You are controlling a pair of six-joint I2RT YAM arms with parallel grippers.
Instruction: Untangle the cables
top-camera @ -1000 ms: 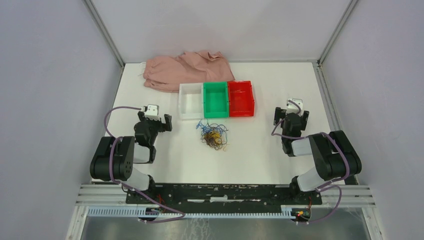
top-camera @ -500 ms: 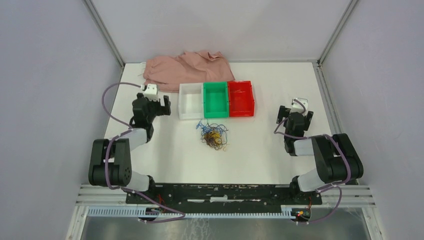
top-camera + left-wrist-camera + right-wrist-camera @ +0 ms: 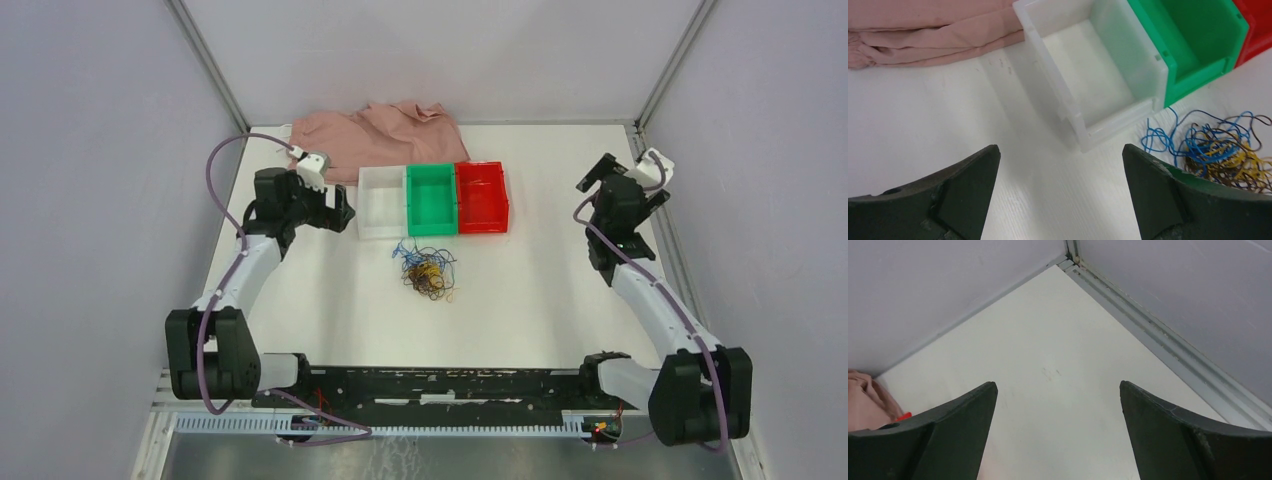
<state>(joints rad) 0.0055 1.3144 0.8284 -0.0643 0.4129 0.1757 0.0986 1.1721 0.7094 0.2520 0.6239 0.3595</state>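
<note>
The left hand (image 3: 1059, 150) is spread wide and empty, hovering over the counter (image 3: 923, 115) just beside the white bin (image 3: 1113, 120). The cables (image 3: 1220, 155), a blue, yellow and brown tangle, lie on the counter in front of the green bin (image 3: 1200, 77), touching neither hand. The right hand (image 3: 1058, 385), likewise spread and empty, faces the counter's far right corner, well apart from the cables. A pink cloth (image 3: 923, 35) lies behind the white bin.

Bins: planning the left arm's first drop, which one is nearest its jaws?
The white bin, at the row's left end; the green bin sits in the middle and the red bin farthest right.
</note>
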